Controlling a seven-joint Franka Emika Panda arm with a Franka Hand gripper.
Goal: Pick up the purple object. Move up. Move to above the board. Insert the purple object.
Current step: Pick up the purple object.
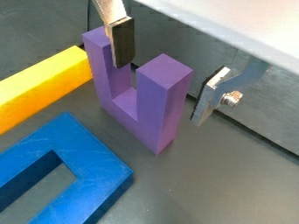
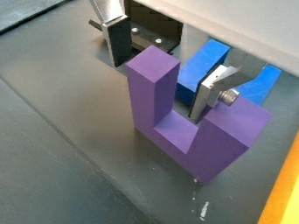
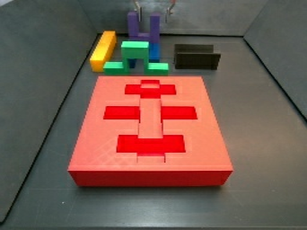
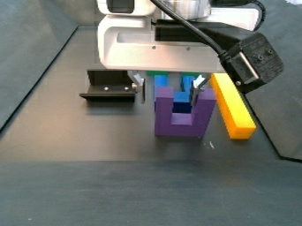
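Pincer (image 1: 170, 70): mine, low over the far end of the bench (image 3: 258, 108), straddling one prong of the purple object (image 1: 142, 98). My fingers stand apart; in both wrist views one silver plate with its dark pad sits on the outer side of a prong and the other plate hangs in or beside the gap between the prongs. I cannot tell from these views whether either pad touches the plastic.
Purple object: upright on the bench with both prongs pointing up, base down. In a side view it stands behind the green block (image 3: 135, 57), at the far end beyond the board (image 3: 150, 130). In a side view (image 4: 184, 110) it stands straight under my white wrist housing.
Board: large red slab lying flat in the middle of the bench, its recessed cut-outs facing up, well apart from the purple object.
Yellow block (image 1: 35, 86): a long bar lying flat, near the purple object in a wrist view; in a side view (image 4: 232, 107) it lies just beside it.
Blue block (image 1: 52, 166): flat on the bench near the purple object, with an opening through its middle.
Fixture (image 3: 198, 57): dark bracket on the bench, beside the green block and apart from my pincer.
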